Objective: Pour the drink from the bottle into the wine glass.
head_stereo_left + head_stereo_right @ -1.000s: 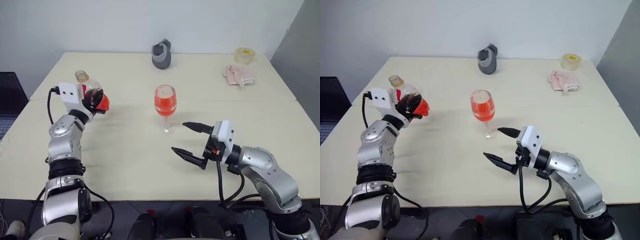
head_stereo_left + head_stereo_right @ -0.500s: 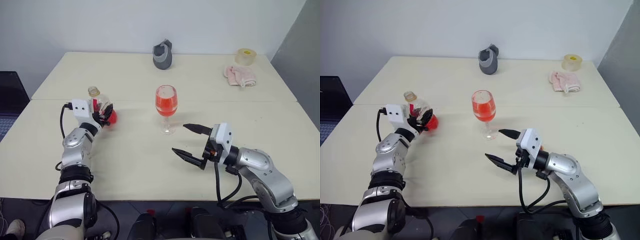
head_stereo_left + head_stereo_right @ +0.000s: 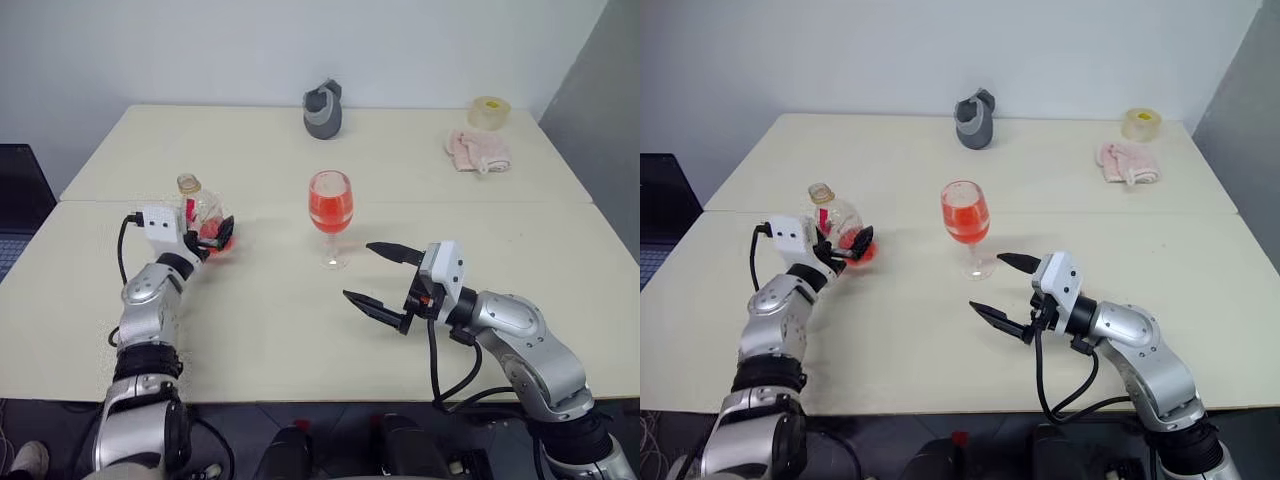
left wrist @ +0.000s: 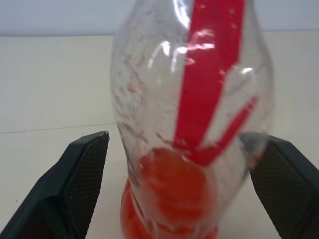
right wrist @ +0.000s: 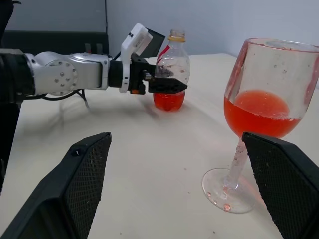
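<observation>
Now: bottle [image 3: 203, 222] is down on the tabletop [image 3: 260, 320] | your left fingers [image 4: 79, 179] just let go, wide open | right fingers [image 3: 375, 300] open, empty | wine glass [image 3: 331, 205] has drink [image 3: 331, 212], pour looks done

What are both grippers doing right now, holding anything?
Left gripper: open, one finger on each side of the bottle, which stands on the table; not clamped.
Right gripper: open, empty, near the wine glass.
</observation>
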